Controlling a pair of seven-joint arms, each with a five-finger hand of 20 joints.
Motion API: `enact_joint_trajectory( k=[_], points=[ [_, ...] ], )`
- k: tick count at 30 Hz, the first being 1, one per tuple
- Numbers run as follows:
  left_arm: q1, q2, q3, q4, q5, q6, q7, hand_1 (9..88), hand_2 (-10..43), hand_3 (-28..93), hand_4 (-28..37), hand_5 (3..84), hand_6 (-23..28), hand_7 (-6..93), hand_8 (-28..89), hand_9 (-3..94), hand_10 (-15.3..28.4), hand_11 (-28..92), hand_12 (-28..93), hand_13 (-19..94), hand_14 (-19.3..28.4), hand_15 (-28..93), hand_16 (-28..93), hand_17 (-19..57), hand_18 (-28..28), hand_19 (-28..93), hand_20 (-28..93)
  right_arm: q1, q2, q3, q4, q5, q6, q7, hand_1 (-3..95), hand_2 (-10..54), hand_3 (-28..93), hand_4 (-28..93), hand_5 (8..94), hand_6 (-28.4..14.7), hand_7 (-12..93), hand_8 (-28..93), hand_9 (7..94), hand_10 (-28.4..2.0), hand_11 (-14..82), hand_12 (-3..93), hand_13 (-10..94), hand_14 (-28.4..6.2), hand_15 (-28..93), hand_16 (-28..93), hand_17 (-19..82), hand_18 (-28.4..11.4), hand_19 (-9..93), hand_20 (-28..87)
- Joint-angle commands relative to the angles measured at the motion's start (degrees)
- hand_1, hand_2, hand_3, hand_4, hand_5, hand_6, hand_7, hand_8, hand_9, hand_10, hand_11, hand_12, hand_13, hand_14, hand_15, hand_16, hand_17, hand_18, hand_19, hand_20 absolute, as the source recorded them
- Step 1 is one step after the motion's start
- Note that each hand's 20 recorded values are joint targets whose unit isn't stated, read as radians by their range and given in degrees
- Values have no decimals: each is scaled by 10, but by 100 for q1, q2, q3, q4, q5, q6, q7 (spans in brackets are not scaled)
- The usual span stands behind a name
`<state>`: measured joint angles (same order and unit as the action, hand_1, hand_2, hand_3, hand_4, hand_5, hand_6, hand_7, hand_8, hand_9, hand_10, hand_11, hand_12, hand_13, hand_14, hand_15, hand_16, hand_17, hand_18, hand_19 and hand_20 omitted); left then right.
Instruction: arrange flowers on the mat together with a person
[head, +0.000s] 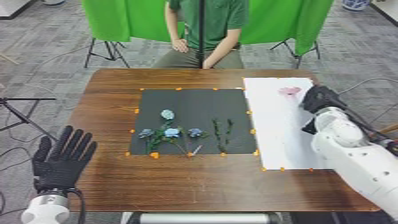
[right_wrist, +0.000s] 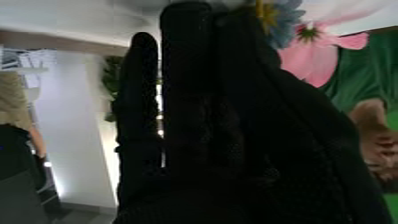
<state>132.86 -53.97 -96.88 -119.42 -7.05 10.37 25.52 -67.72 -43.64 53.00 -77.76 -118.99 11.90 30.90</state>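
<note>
My left hand (head: 60, 162) is held open above the table's left side, its fingers straight. The right hand (head: 322, 98) is over the right edge of the white mat (head: 277, 130), beside a pink flower (head: 290, 91). On the dark mat (head: 187, 110) are a pale blue bloom (head: 167, 114), a blue-white one (head: 171, 132), two darker blue ones (head: 146, 133) and green stems (head: 222, 135). In the right wrist view, the right hand (right_wrist: 204, 125) has straight fingers, with a pink flower (right_wrist: 306, 57) and a blue flower (right_wrist: 284, 17) near the fingertips; whether these touch is unclear.
Orange tabs (head: 155, 155) line the mats' edges. The brown wooden table (head: 169, 185) surrounds both mats. A thin dark pole (head: 202, 30) stands beyond the far edge, before a green backdrop (head: 275, 25).
</note>
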Motion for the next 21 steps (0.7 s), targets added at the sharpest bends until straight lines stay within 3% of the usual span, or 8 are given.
enact_joint_trajectory(
  k=[1, 7, 11, 21],
  points=[
    [-14, -54, 9, 54, -18, 47, -96, 258, 150, 676, -283, 431, 61, 73, -94, 387, 126, 147, 49, 290, 133, 268, -81, -26, 112, 258, 110, -493, 162, 107, -763, -194, 539, -249, 679, -95, 599, -282, 705, 41, 292, -34, 799, -63, 50, 330, 741, -13, 232, 423, 363, -106, 583, 388],
    [42, -35, -58, 36, -21, 113, -146, 258, 150, 676, -283, 431, 61, 73, -94, 388, 127, 146, 49, 290, 132, 269, -82, -26, 112, 258, 110, -763, 175, 82, -1928, -10, 929, -546, 673, -95, 610, -280, 702, 39, 295, -31, 796, -66, 48, 334, 737, -13, 222, 426, 357, -104, 602, 360],
    [-71, -27, 26, 70, -3, 87, -231, 257, 150, 677, -283, 431, 60, 73, -94, 388, 127, 147, 49, 290, 133, 268, -82, -26, 113, 259, 110, -863, -49, -120, -2441, -96, 833, -760, 671, -95, 611, -279, 695, 36, 292, -32, 792, -67, 47, 334, 733, -15, 220, 427, 353, -102, 602, 351],
    [-99, -28, 71, 73, -45, 112, -224, 258, 150, 677, -283, 429, 60, 74, -94, 387, 126, 147, 49, 290, 133, 270, -82, -26, 112, 258, 111, -846, -524, -674, -2381, -354, 392, -1311, 668, -95, 613, -281, 677, 35, 281, -40, 768, -63, 41, 320, 709, -15, 210, 420, 348, -101, 554, 349]
  ],
)
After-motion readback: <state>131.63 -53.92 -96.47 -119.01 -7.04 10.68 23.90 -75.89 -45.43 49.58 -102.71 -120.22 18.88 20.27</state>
